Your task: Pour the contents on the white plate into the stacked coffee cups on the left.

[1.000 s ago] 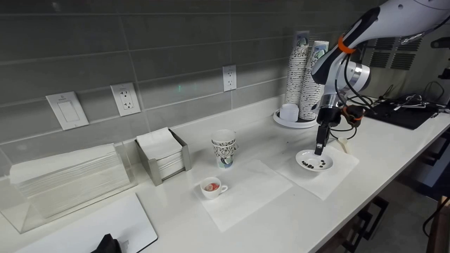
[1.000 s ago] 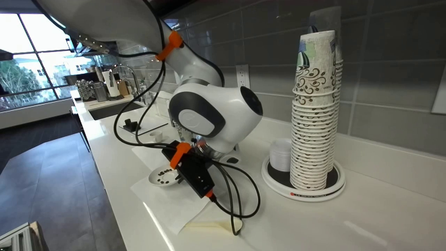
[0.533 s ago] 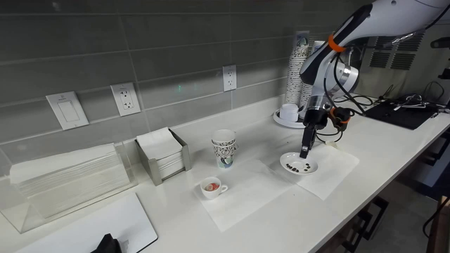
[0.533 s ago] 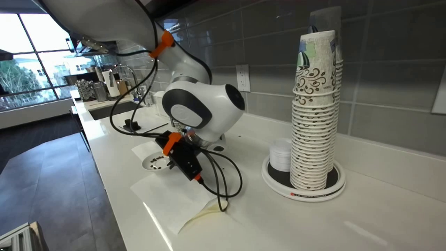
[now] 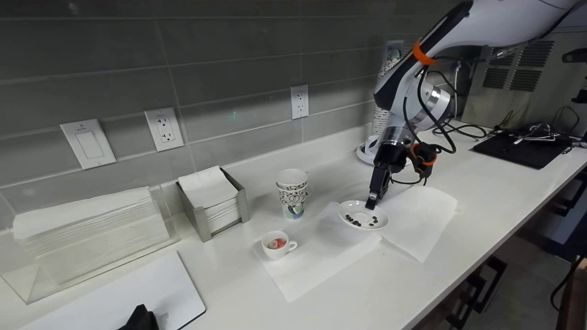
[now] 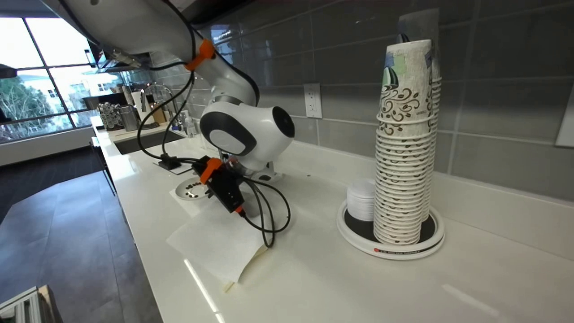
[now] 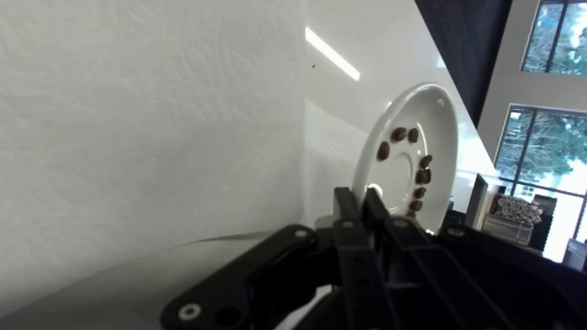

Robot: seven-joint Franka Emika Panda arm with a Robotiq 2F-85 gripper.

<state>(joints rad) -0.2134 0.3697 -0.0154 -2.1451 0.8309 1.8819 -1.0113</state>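
Note:
The white plate [image 5: 356, 206] hangs roughly level, seemingly a little above the counter, and shows in both exterior views. My gripper [image 5: 370, 206] is shut on its rim; in the wrist view the plate's edge [image 7: 442, 137] runs between the fingertips. The contents, several small dark beans [image 5: 356, 222], lie in an arc inside the plate, away from the grip. The stacked coffee cups [image 5: 292, 195], white with dark print, stand upright to the left of the plate in that exterior view, apart from it. From the opposite camera the arm hides most of them.
A small white cup with reddish bits [image 5: 274, 255] sits on a paper sheet [image 5: 316, 270] in front of the stack. A napkin holder [image 5: 243, 204] is left of it. Tall cup columns [image 6: 400, 179] rise from a round tray [image 6: 394, 255] behind the arm. A cable loop [image 6: 287, 211] dangles low.
My gripper has carried the plate leftward in an exterior view, closer to the stacked cups. The beans have stayed in it. The paper sheet under the arm has shifted slightly.

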